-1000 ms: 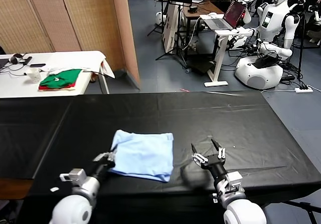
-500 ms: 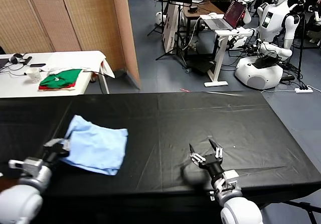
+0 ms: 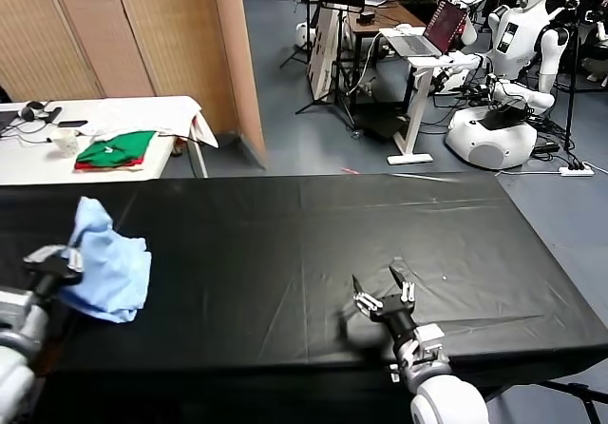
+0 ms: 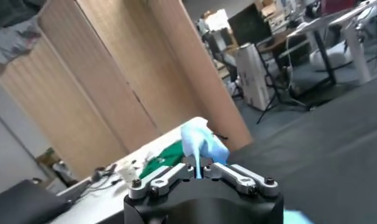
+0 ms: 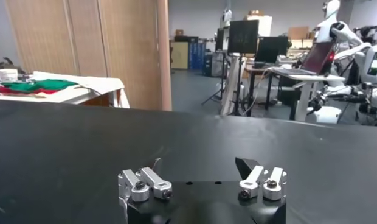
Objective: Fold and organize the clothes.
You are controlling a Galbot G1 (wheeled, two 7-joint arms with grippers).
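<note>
The pale light-blue T-shirt (image 3: 106, 259) is bunched at the far left of the black table (image 3: 313, 243). My left gripper (image 3: 65, 260) is shut on its left edge and holds it partly raised, with one corner sticking up. In the left wrist view the blue fabric (image 4: 199, 143) rises from between the closed jaws of the left gripper (image 4: 199, 173). My right gripper (image 3: 380, 289) is open and empty, low over the table near its front edge, right of centre. It also shows open in the right wrist view (image 5: 200, 173).
A white side table (image 3: 114, 120) at the back left holds folded green and red garments (image 3: 114, 148), a cup and small items. A wooden partition stands behind. Robots, desks and a laptop fill the room beyond the table's far right.
My left gripper has dragged the T-shirt from the table's front centre to the far left, and the shirt has bunched up and lifted. The right gripper has stayed nearly still.
</note>
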